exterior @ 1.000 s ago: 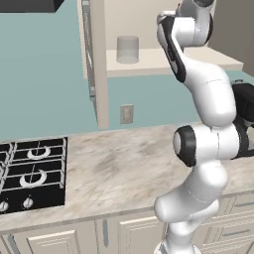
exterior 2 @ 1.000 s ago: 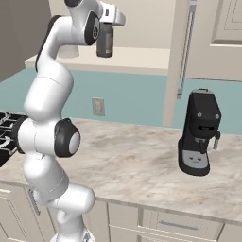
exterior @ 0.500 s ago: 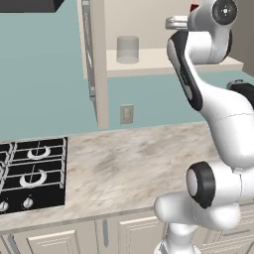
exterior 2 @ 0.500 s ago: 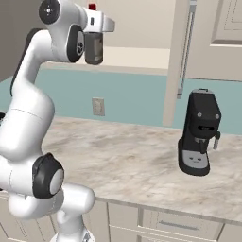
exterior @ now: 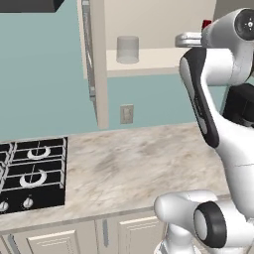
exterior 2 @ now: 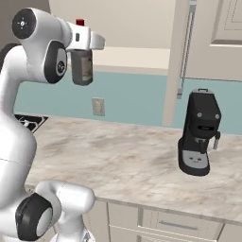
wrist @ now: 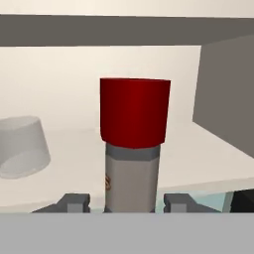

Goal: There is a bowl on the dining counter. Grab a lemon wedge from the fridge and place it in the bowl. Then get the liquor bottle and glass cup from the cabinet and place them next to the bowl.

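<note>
The wall worktop [exterior 2: 123, 160], the largest surface, lay well below the open cabinet [exterior: 163, 59] and carried a black coffee machine [exterior 2: 199, 133] to the cabinet's right. A stove [exterior: 30, 173] sat in the worktop to the cabinet's left. The cabinet door [exterior: 94, 64] stood swung out at the cabinet's left edge.

The arm [exterior 2: 28, 94] reached up to the level of the cabinet shelf. Its tool [exterior 2: 81, 43] sat just in front of the shelf edge. The liquor bottle [exterior 2: 82, 66] hung upright from the tool, clear of the shelf and high above the worktop. In the hand view the bottle [wrist: 133, 149] rose directly between the two fingertips [wrist: 74, 202], neck and red cap [wrist: 135, 111] pointing up, across the tool's pointing direction. The long axis of the bottle therefore ran square to the tool's own axis. The jaws stood partly closed, one on each side of the bottle body, and appeared to grip it.

The glass cup [exterior: 127, 49] stood on the cabinet shelf, to the left of the bottle and apart from it.

Judgement: the bottle was lifted out of the cabinet and ready for carrying to the dining counter. The upright axis would need keeping during transport. The glass cup remained to be fetched from the cabinet.
</note>
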### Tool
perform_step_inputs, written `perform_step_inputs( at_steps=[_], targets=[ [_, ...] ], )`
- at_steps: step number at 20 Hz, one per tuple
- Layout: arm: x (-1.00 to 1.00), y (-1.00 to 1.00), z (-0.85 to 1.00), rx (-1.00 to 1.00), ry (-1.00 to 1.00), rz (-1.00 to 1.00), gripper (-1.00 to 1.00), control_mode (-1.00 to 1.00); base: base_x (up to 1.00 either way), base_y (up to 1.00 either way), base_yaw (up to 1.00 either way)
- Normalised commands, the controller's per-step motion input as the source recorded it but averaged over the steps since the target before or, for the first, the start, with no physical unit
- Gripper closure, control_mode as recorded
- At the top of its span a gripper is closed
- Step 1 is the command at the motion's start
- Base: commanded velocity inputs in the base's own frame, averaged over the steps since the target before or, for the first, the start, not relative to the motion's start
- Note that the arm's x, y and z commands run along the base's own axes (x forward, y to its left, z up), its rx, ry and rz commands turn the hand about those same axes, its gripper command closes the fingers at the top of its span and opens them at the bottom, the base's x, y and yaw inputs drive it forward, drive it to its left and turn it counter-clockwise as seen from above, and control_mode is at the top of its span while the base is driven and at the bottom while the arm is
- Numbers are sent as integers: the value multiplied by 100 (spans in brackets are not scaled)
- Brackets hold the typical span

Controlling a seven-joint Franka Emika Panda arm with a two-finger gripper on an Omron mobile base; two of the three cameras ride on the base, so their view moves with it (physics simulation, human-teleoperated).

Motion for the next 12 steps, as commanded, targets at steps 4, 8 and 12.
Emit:
perform_step_inputs(
  at_steps=[4,8,12],
  targets=[
    [-96,8,-55,-1,27,0,100,-100,0,0,0],
    [-64,22,-65,-1,18,0,100,-100,0,0,0],
    [-31,35,-49,0,6,0,100,-100,0,0,0]
  ],
)
